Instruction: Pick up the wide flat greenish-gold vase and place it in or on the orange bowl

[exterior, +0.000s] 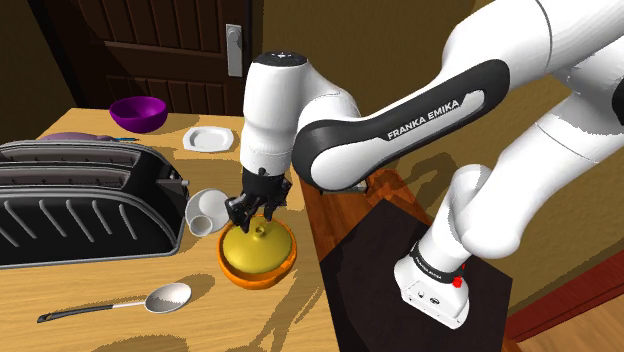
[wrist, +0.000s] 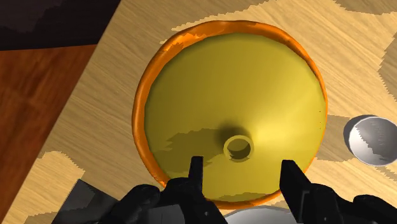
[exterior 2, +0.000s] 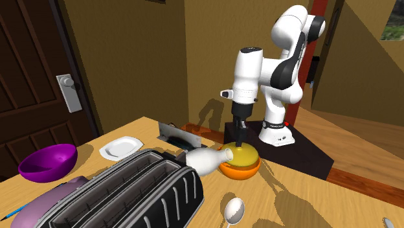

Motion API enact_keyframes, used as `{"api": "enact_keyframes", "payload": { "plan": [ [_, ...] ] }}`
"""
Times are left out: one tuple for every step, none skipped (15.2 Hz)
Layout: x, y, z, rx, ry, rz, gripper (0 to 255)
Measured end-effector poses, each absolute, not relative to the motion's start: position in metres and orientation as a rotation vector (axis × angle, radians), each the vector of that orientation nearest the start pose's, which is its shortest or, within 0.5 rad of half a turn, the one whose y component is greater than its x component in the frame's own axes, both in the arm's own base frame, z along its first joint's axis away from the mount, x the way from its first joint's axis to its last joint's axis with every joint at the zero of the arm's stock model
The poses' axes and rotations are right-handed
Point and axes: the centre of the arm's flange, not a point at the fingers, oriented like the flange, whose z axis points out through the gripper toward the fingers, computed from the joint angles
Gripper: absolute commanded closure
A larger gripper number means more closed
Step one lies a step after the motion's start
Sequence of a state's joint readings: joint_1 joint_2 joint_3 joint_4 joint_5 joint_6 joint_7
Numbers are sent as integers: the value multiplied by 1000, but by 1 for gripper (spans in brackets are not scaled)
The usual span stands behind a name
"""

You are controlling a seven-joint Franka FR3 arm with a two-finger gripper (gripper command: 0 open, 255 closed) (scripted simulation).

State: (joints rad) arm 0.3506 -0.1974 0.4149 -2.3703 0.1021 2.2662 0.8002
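Observation:
The wide flat greenish-gold vase [exterior: 258, 247] sits inside the orange bowl [exterior: 262, 279] near the table's edge by the stand. From the wrist, the vase [wrist: 235, 102] covers nearly the whole bowl, leaving just the orange rim [wrist: 143, 95] showing around it. My gripper [exterior: 255, 212] hangs just above the vase's small neck, open. Its fingers [wrist: 196, 170] stand apart on either side of the neck opening and touch nothing. In the second exterior view the gripper [exterior 2: 239, 140] points straight down over the vase [exterior 2: 244, 155] and bowl [exterior 2: 239, 171].
A white bottle-like vase [exterior: 207, 210] lies against the bowl on the shoulder view's left, beside a big dark toaster [exterior: 80, 200]. A spoon [exterior: 150, 298] lies in front of it. A purple bowl [exterior: 138, 112] and a white plate [exterior: 208, 138] sit farther back. The stand [exterior: 420, 290] borders the table.

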Motion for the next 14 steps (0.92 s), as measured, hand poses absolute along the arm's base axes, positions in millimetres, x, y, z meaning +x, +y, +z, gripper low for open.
{"api": "enact_keyframes", "payload": {
  "plan": [
    [344,337,403,-3079,156,-85,0],
    [344,337,403,-3079,156,-85,0],
    [344,337,403,-3079,156,-85,0],
    [344,337,403,-3079,156,-85,0],
    [344,337,403,-3079,156,-85,0],
    [343,336,409,-3079,156,-86,0],
    [343,338,418,-3079,156,-86,0],
    [341,338,428,-3079,156,-87,0],
    [341,336,439,-3079,156,-87,0],
    [341,335,446,-3079,156,-87,0],
    [341,335,449,-3079,156,-86,0],
    [341,335,451,-3079,156,-86,0],
    [341,334,452,-3079,156,-86,0],
    [341,334,452,-3079,156,-86,0]
  ]
}}
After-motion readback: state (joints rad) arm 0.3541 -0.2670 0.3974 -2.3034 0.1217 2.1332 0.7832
